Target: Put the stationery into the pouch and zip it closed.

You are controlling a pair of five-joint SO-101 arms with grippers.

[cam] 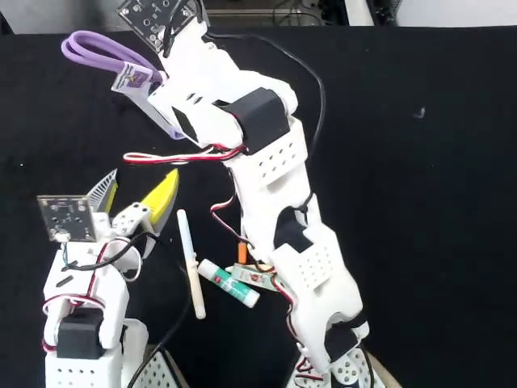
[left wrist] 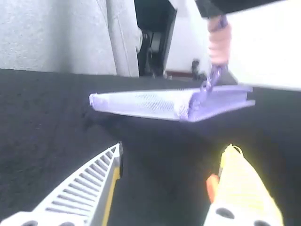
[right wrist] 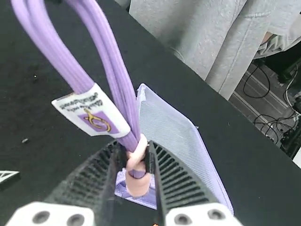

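High view: right gripper (cam: 164,82), at eleven o'clock, clamps the strap (cam: 97,50) of the pouch (cam: 153,105). Left gripper (cam: 133,194) gapes at eight. Pen (cam: 191,263) and glue (cam: 230,283) lie toward six.
Left wrist view: pouch beyond spread fingers (left wrist: 89,188).
Right wrist view: jaws pinch the strap.

Lab: black table (cam: 428,202), trailing cables (right wrist: 275,121)

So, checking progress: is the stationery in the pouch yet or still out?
Out. The white pen and tube lie on the table, apart from the pouch held by the right gripper.
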